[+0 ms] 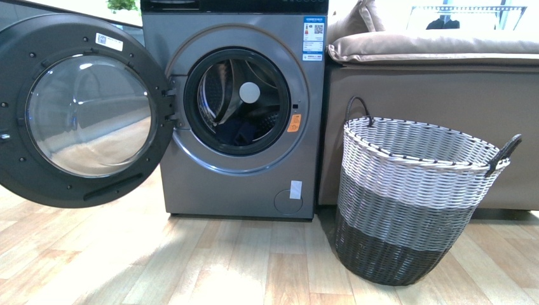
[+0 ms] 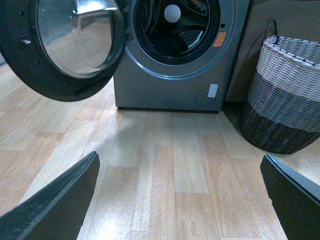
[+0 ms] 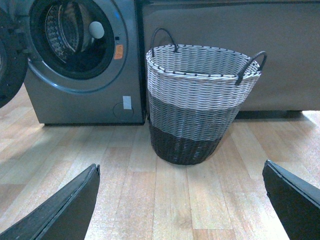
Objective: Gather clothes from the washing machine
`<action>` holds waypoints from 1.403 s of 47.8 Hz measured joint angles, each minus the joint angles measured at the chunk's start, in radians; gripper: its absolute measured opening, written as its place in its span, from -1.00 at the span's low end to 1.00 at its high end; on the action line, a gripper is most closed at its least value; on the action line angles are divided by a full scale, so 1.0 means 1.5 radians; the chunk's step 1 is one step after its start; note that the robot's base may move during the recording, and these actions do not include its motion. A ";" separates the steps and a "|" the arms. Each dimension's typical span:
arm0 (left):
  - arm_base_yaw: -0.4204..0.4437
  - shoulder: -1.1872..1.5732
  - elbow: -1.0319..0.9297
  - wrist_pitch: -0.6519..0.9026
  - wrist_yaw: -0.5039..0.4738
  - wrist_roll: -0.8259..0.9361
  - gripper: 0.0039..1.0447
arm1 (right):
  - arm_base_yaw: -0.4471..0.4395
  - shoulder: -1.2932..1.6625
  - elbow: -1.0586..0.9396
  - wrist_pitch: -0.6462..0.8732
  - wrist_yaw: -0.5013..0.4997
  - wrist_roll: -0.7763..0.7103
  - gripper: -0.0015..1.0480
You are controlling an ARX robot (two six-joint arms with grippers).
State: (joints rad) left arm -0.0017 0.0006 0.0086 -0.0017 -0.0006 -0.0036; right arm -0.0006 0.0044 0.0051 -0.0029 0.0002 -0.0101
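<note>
Front view shows the washing machine standing on a wooden floor, its round door swung wide open on the left side. The clothes lie low inside the perforated drum, a dark navy heap resting at the bottom of the opening, behind the black rim. A blue-white sticker sits at the machine's upper right corner and an orange one just right of the porthole. To the right of the machine, near it but not touching, stands a woven basket banded white, grey and black, with two dark handles; behind it runs a tan sofa. In the left wrist view the left gripper is low over the floor boards, facing the machine, its two dark fingers spread wide apart with only floor between them. In the right wrist view the right gripper faces the basket, its fingers likewise spread wide, well apart from basket and machine.
</note>
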 joint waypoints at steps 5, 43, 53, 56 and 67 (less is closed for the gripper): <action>0.000 0.000 0.000 0.000 0.000 0.000 0.88 | 0.000 0.000 0.000 0.000 0.000 0.000 0.85; 0.000 0.001 0.000 0.000 0.001 0.000 0.88 | 0.000 0.000 0.000 0.000 0.001 0.000 0.85; 0.000 0.000 0.000 0.000 -0.001 0.000 0.88 | 0.000 0.000 0.000 0.000 0.000 0.000 0.85; 0.000 0.001 0.000 0.000 0.001 0.000 0.88 | 0.000 0.000 0.000 -0.001 -0.001 0.000 0.85; 0.000 0.000 0.000 0.000 0.000 0.000 0.88 | 0.000 0.000 0.000 0.000 0.001 0.000 0.85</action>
State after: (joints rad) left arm -0.0021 0.0002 0.0086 -0.0017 -0.0006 -0.0040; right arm -0.0006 0.0044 0.0055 -0.0025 0.0010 -0.0101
